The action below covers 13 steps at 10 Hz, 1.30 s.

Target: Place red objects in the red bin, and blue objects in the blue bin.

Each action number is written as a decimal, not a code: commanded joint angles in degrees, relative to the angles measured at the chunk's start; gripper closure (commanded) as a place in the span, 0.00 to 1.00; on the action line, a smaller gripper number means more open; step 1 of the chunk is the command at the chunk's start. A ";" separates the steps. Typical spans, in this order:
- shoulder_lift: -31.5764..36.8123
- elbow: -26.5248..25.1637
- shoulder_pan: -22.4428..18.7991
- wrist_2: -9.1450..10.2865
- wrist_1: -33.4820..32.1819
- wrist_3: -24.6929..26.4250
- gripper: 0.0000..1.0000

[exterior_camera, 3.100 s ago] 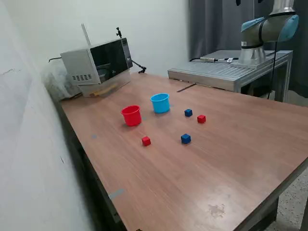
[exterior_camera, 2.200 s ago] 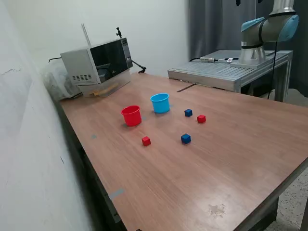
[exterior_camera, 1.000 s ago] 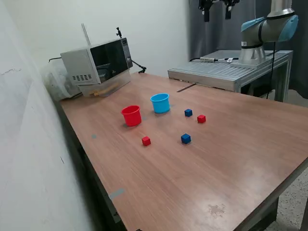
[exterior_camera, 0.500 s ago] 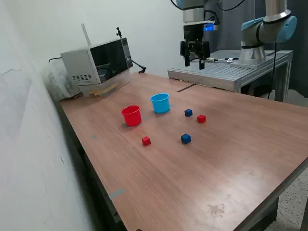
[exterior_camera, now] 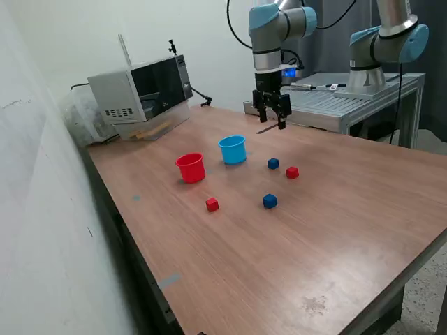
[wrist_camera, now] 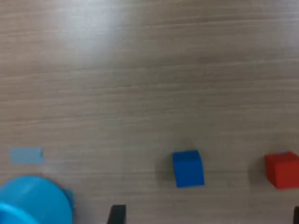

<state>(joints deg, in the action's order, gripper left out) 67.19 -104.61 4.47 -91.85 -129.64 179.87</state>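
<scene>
The black two-finger gripper [exterior_camera: 272, 120] hangs empty, jaws apart, above the table near the small light-blue plastic cup [exterior_camera: 232, 149]. Beside that cup, the small dark-blue cube [exterior_camera: 273, 163] and small red cube [exterior_camera: 292, 172] sit close; a misaligned descent risks nudging either.

Four cubes [exterior_camera: 273, 163] beside two cups [exterior_camera: 232, 149]
</scene>
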 commanded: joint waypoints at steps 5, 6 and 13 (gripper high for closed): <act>-6.02 -0.95 -0.60 0.00 -5.27 -1.96 0.00; -6.46 -0.95 -0.60 0.00 -6.15 -3.37 0.00; -10.59 -0.52 -0.43 0.18 -6.77 -10.58 0.00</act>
<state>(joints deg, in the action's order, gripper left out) 57.30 -105.36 3.98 -91.71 -136.39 170.66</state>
